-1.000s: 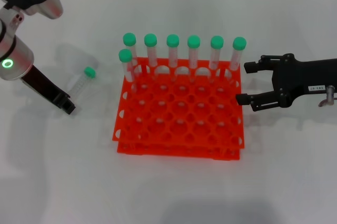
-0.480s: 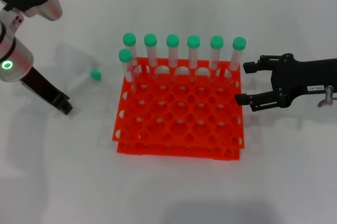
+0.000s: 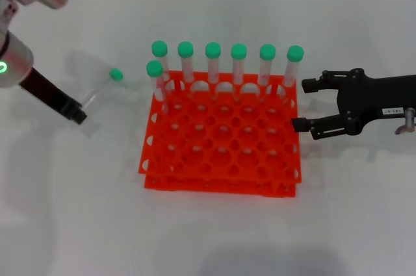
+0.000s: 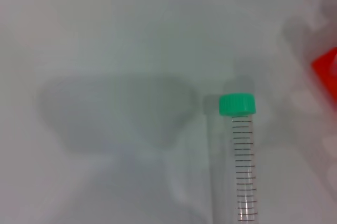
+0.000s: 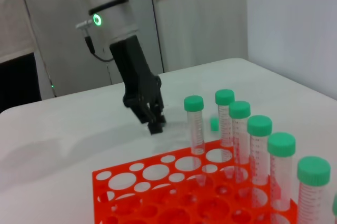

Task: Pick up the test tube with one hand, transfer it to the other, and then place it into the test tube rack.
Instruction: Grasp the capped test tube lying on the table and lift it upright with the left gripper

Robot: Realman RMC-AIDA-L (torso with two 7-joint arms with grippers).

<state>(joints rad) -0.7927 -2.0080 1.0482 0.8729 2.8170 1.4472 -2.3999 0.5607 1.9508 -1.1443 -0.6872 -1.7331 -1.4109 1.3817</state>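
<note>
While your left pincer [image 3: 78, 115] grips the test tube [image 3: 104, 87] by its base, lifted and tilted left of the test tube rack [image 3: 221, 139], your right pincer [image 3: 305, 104] waits spread apart just right of it.

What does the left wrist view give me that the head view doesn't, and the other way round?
Only the left wrist view shows the printed graduation lines on the tube.

Only the head view shows the left gripper beside the tube, the open right gripper waiting beside the rack, and the seven capped tubes standing in it.

Both show the green-capped tube over the white table and some orange rack, just an edge of it in the wrist view.
</note>
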